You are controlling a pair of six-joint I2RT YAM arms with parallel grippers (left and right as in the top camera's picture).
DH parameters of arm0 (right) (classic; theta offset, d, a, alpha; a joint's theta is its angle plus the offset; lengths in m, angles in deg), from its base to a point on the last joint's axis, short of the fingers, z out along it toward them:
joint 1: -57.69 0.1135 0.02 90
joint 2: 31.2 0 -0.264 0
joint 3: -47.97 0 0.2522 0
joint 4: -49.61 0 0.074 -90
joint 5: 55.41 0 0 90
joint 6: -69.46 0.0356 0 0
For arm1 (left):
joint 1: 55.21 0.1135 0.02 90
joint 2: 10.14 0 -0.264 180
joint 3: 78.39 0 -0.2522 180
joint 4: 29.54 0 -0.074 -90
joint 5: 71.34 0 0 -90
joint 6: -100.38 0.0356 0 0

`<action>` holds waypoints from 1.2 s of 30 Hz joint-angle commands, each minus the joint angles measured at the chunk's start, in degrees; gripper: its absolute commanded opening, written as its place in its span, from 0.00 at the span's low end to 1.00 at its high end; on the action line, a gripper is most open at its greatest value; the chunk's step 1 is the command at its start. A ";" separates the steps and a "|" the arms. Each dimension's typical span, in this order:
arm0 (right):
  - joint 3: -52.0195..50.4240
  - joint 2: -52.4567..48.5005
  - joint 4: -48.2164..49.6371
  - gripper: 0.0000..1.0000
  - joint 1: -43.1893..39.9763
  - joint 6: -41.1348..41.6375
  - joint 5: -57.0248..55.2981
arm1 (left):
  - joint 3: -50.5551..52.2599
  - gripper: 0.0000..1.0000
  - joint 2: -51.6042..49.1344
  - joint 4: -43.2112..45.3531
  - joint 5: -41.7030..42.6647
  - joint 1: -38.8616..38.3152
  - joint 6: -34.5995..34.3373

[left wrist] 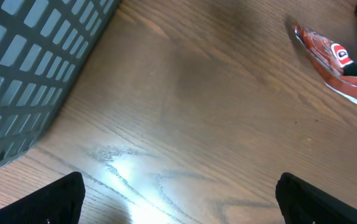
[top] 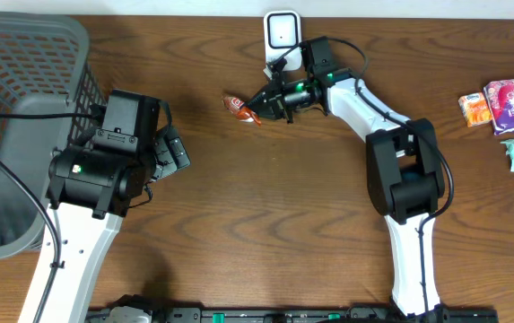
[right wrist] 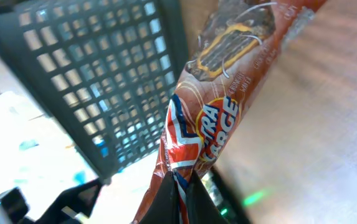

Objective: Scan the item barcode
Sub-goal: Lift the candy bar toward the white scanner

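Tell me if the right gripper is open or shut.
Shut: the right gripper pinches the end of the snack bar, its fingers pressed together on it.

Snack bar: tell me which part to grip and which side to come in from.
Take the snack bar by its flat crimped end seal: thin and flat, so shut jaws can likely pinch it, leaving the fuller printed middle uncovered. Come in end-on, along its length, as the right gripper does here, shut on that seal.

Bright, even light; glare streaks the table [left wrist: 125, 171] in the left wrist view, right wrist view blurred
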 commanded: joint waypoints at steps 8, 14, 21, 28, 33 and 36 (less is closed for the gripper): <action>-0.26 -0.22 4.26 0.01 -0.17 4.26 6.75 | -0.59 0.98 -0.02 -0.17 -0.33 0.20 -0.09; -0.26 -0.22 9.62 0.02 -0.04 9.66 6.71 | -0.59 0.98 -0.02 -0.17 -0.33 0.20 -0.07; -0.24 -0.22 20.24 0.01 0.57 12.02 6.49 | -0.59 0.98 -0.02 -0.15 -0.33 0.20 -0.07; 0.17 -0.22 57.66 0.02 0.44 29.53 -3.98 | -0.59 0.98 -0.02 -0.15 -0.33 0.20 -0.07; 1.38 -0.22 60.76 0.02 0.44 22.27 -14.08 | -0.59 0.98 -0.02 -0.15 -0.33 0.20 -0.07; 1.42 -0.22 55.76 0.01 0.20 17.40 -19.89 | -0.59 0.98 -0.02 -0.17 -0.33 0.20 -0.07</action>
